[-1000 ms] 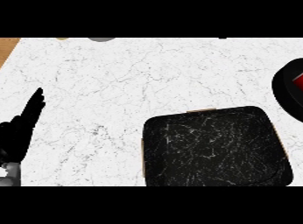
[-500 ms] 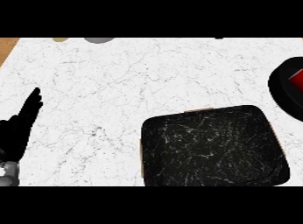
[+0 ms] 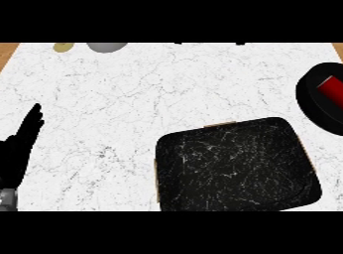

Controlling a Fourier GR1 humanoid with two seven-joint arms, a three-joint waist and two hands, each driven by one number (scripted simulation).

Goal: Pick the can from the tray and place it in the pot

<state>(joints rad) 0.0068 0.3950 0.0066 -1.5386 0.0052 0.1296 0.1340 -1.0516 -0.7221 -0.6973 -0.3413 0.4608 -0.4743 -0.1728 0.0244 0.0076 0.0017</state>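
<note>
Can [image 3: 338, 93] is already sitting in the pot [image 3: 315, 105] over at 3 o'clock, red, lying on its side with its long axis running roughly 10 to 4. Tray [image 3: 233, 166] at about 5 o'clock has nothing on it. My left robot hand [image 3: 13, 151] rests at 8 o'clock on the table [image 3: 152, 89], fingers straight and pressed together, well apart from the can. Right robot hand doesn't show at all, and the pot's cut off by the edge.

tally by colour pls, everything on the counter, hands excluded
Black: 4, the square black marbled tray, the round black pot and two small bits at the far edge
Red: 1, the red can in the pot
Grey: 1, round object
Olive-yellow: 1, small object
Total: 7
</note>
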